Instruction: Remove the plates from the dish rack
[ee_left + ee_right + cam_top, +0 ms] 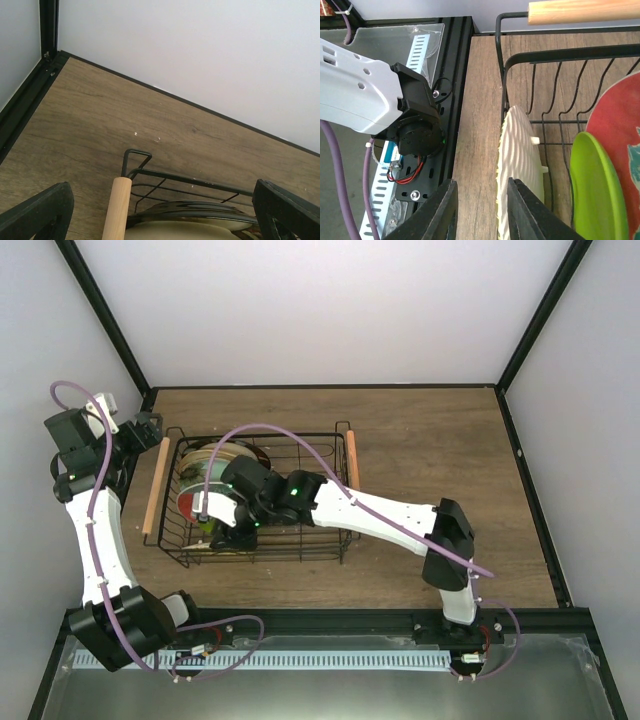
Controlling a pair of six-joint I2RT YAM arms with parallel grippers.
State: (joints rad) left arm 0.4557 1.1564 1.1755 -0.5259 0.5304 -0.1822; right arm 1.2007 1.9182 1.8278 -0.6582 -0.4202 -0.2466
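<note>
Desk (430, 440): wood grain. The dish rack (320, 558) sits on its left-centre part, with a wooden handle (154, 485) at each end.

Arms: the right arm (380, 515) reaches across from its base into the near-left part of the rack. The left arm (100, 530) is raised by the rack's far-left corner, outside the wires.

Plates (205, 468): every one we can see stands on edge in the left half of the rack, and we see none out on the desk. We judge the unloading to be at its first pick, in the approach stage.

From the right wrist, the row reads: a ribbed cream plate (520, 150) at the end wires, then a lime-green plate (597, 190), then a red plate (620, 110) bearing a teal mark.

Right hand (481, 192): the fingers are parted by a narrow gap, set low at the cream plate. Its rim lies at the inner face of one finger, and bare desk shows through the rest of the gap. We do not read this as a grip yet.

Left hand (160, 200): spread wide and holding nothing. It hovers above the handle, with a dark plate rim just below it.

Next move, our judgement: shift the right hand sideways so the cream rim sits squarely between the fingers. Then close and lift straight up, clear of the wires and of the lime-green neighbour.
</note>
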